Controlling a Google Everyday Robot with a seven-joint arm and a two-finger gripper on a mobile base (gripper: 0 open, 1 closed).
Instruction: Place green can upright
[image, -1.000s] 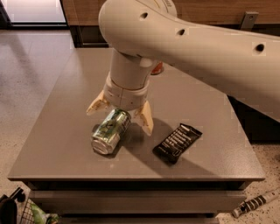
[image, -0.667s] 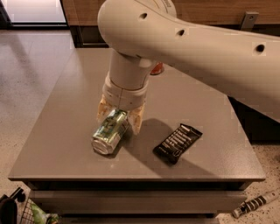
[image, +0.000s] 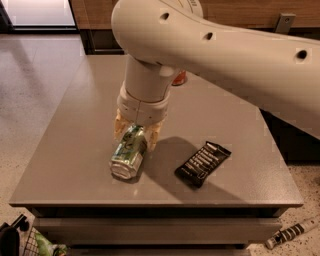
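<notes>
1. The green can (image: 129, 152) is lying on its side on the grey table (image: 65, 150), near the front edge and a bit left of the middle. Its silver end points toward the camera, and the other end is tucked under the wrist.
2. The hand (image: 136, 134) comes straight down over the far end of the can. Its two tan fingers (image: 120, 128) sit one on each side of the can and look pressed right against it, so it's pinching the can across its width, not spread wide.
3. The big white arm (image: 225, 45) sweeps in from the upper right and bends down into the wrist, covering a good chunk of the back of the table.
4. A black packet (image: 202, 163) with pale lettering lies flat to the right of the can, near it but not touching, and turned diagonally.
5. A red-orange thing (image: 180, 78) peeks out from behind the arm at the back of the table. It's mostly hidden, so I can't tell what it is.
6. Down on the floor at the lower right there's a striped stick-like thing (image: 292, 232), well away from everything on the table.
</notes>
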